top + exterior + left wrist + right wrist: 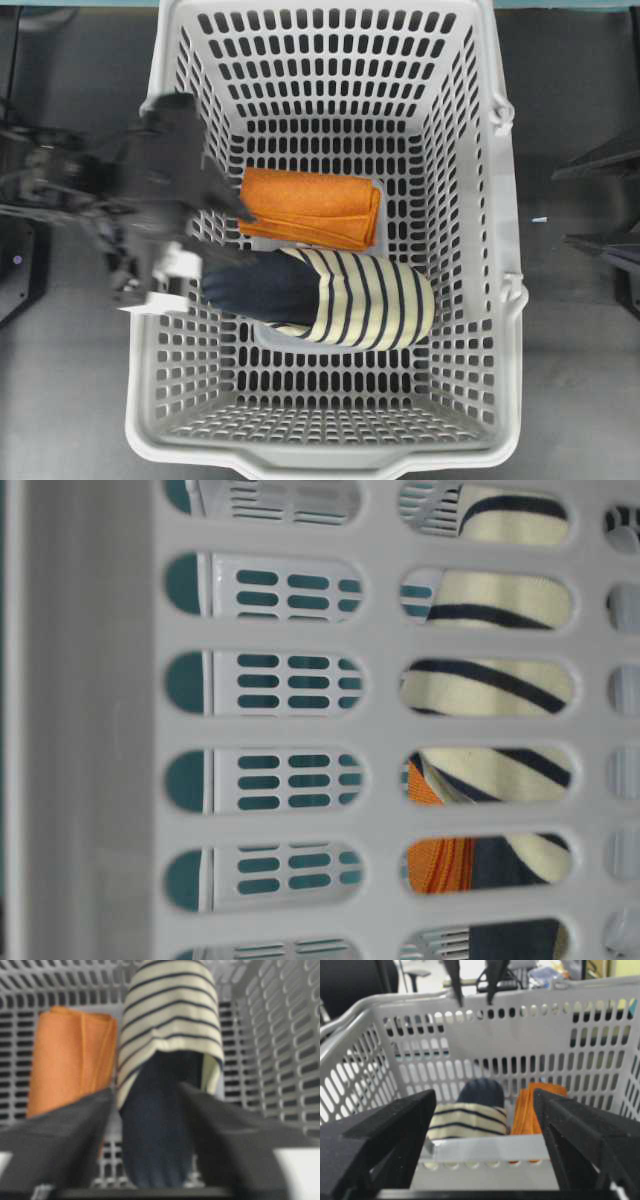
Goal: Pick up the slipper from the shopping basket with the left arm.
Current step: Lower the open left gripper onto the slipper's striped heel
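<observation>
Black lattice fingers [65, 1135] of the left gripper [150, 1130] stand spread wide and empty, straddling the slipper's [160, 1110] dark navy heel without visibly pinching it. That slipper lies on the floor of the shopping basket [500, 250], just beside the orange folded cloth [310, 207], striped toe pointing away from the left arm [150, 190]. Judging by this, the approach is ending and the grasp is next: settle lower around the heel, close, lift. Outside the basket's rim, the right gripper [485, 1150] waits with its jaws apart.

Slipper [468, 1116] beside orange cloth [532, 1112], seemingly touching, in basket [385, 1055].
</observation>
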`<act>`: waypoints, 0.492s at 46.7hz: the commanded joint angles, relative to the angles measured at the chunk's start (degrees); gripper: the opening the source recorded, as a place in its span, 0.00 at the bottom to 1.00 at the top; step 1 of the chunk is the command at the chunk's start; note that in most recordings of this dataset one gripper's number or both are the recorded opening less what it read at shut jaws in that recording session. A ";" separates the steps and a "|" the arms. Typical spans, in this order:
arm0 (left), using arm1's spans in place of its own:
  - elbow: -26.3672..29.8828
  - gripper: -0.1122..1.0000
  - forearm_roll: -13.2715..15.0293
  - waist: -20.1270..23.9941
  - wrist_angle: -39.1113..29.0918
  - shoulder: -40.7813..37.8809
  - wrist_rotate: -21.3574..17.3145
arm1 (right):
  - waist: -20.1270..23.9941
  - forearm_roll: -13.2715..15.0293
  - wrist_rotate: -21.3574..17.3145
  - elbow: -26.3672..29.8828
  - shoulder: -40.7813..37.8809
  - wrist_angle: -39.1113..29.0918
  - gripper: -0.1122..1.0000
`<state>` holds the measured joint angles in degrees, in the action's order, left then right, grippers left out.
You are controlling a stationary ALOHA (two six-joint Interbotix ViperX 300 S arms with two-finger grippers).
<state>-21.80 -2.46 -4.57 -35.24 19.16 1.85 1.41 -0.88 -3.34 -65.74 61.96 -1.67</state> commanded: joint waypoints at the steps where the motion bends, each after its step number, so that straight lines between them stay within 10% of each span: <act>1: 4.92 0.69 -0.09 -0.35 -1.67 -4.48 0.09 | -0.26 -0.18 -0.09 1.41 0.09 -0.70 0.77; 7: 9.05 0.91 -0.18 -0.70 -4.57 -10.55 0.18 | -0.44 -0.18 -0.09 1.41 0.09 -0.79 0.77; 23: 19.60 0.91 -0.18 -3.08 -13.18 -24.43 0.35 | -0.44 -0.18 -0.09 1.14 0.09 -0.70 0.77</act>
<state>-5.10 -2.46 -7.21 -47.37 -3.16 2.20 1.05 -0.88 -3.34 -65.74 62.40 -2.72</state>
